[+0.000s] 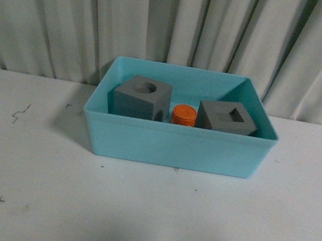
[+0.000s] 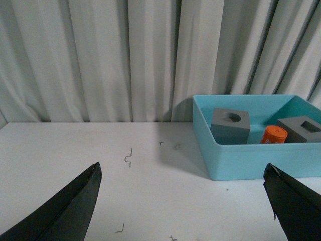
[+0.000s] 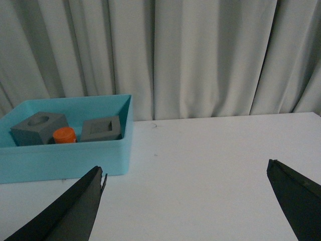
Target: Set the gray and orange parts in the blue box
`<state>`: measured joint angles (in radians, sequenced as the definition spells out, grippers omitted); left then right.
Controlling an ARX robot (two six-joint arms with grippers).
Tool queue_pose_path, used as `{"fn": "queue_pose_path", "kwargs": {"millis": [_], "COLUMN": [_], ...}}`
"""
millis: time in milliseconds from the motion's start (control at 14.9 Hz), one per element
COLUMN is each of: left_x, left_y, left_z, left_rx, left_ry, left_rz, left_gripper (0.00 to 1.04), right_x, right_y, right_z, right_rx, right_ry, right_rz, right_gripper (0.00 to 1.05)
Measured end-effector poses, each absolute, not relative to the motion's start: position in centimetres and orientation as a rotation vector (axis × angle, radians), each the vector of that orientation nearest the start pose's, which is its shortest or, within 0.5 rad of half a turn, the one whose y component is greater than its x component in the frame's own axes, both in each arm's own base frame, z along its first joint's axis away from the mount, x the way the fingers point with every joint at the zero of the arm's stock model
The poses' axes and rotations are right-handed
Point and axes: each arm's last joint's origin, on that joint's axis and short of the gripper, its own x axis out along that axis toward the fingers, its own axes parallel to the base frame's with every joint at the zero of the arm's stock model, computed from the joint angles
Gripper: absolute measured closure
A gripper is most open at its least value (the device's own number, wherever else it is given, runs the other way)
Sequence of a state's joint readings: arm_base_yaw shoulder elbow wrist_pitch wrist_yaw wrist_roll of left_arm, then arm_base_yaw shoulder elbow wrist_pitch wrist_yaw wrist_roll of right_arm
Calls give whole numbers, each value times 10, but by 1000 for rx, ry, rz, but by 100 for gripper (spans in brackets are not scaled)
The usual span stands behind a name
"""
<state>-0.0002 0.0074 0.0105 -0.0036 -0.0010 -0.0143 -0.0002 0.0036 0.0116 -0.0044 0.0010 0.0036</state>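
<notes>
White worktop [image 1: 132, 215] carries faint scuff marks; a pale curtain [image 1: 178, 23] hangs behind its far edge. Blue box [image 1: 175, 145] sits near that far edge, long axis running left to right. Inside stand the gray cube with round recess [image 1: 142, 97] at left, the orange cylinder [image 1: 184, 114] upright in the middle, and the gray cube with rectangular recess [image 1: 227, 117] at right. Left gripper [image 2: 183, 201] and right gripper [image 3: 185, 201] hang spread wide, holding nothing.

Bin [image 1: 175, 145] on table [image 1: 132, 215], holding three parts: round-recess cube [image 1: 142, 97] at 9 o'clock, cylinder [image 1: 184, 114] centre, rectangular-recess cube [image 1: 227, 117] at 3 o'clock.
</notes>
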Motion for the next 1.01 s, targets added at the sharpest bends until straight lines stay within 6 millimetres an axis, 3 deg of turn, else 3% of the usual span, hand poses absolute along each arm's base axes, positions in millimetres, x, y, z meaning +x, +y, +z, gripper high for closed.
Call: {"fn": "queue_pose_path", "kwargs": {"millis": [1006], "left_x": [98], "left_y": [0], "left_z": [166], "left_rx": [-14], "left_ry": [1], "left_rz": [1], "left_gripper": [7], "right_x": [97], "right_y": [0], "right_z": [167], "right_rx": [3], "right_ry": [-4], "right_rz": [-1], "right_gripper": [6]}}
